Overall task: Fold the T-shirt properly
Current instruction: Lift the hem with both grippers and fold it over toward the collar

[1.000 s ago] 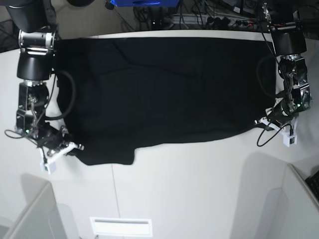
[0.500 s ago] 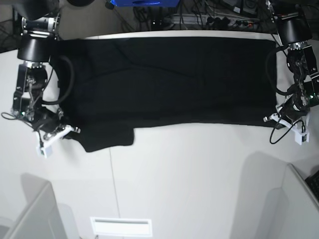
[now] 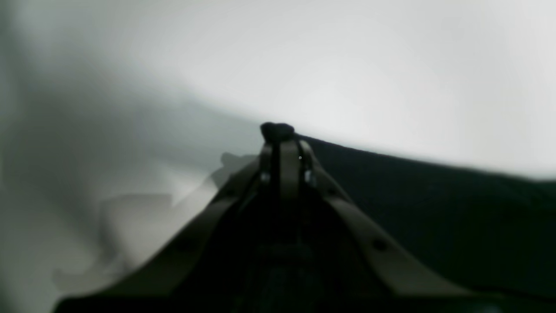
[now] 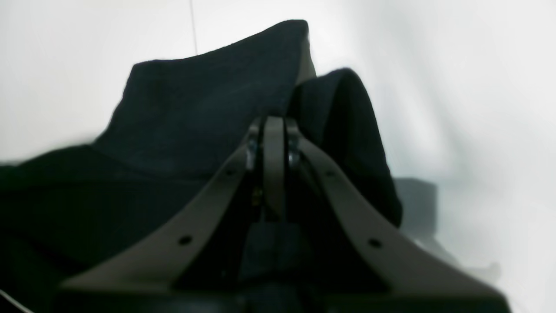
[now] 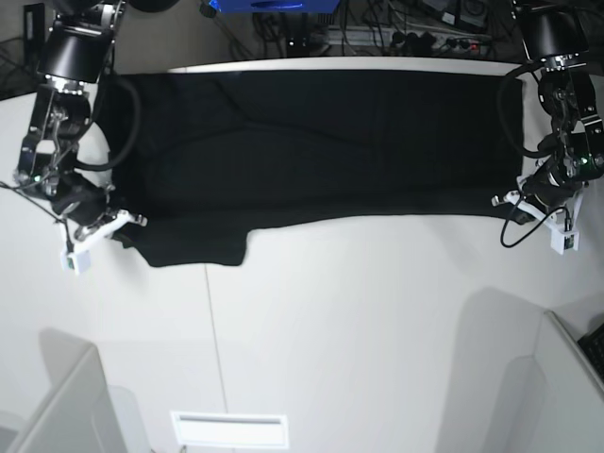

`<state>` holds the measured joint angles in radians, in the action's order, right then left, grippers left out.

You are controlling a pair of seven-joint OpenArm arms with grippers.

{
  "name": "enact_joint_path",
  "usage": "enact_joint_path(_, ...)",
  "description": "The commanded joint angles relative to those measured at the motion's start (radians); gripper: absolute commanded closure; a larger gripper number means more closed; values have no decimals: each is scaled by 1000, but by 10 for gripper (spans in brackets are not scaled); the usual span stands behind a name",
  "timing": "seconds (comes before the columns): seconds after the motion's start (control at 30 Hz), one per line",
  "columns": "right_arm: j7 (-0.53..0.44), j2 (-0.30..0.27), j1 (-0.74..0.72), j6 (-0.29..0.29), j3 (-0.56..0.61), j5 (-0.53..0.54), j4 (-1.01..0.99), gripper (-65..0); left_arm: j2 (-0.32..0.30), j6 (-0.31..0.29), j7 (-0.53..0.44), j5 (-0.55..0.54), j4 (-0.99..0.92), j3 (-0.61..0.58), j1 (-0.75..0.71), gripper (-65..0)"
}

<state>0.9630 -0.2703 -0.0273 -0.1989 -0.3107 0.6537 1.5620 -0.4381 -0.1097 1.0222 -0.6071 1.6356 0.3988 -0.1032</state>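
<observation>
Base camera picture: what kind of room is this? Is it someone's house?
Probably a robot lab, not a house: two robot arms hold a black T-shirt on a plain white table, with tangled cables behind it.

No legible text, label, brand, number or sign was found in any of the three views. The black T-shirt [image 5: 311, 151] showed only its plain side, with no print or tag readable. The white table [image 5: 359, 340] carried no markings. The equipment at the far edge of the table was too small and too dark for any lettering to be made out. Both wrist views were blurred.
</observation>
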Motion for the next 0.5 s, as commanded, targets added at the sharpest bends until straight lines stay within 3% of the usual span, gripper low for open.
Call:
enact_joint_path(0.0, -17, -14, -4, -3, -15, 16, 36, 0, -21, -6, -16, -6, 25, 9, 12, 0)
enact_joint_path(0.2, 21, -14, 63, -3, -117, 157, 97, 0, -21, -6, -16, -6, 53, 9, -23, 0)
enact_joint_path(0.47, 26, -13, 188, -3, -167, 242, 214, 0, -20, -6, -16, -6, 96, 9, -60, 0)
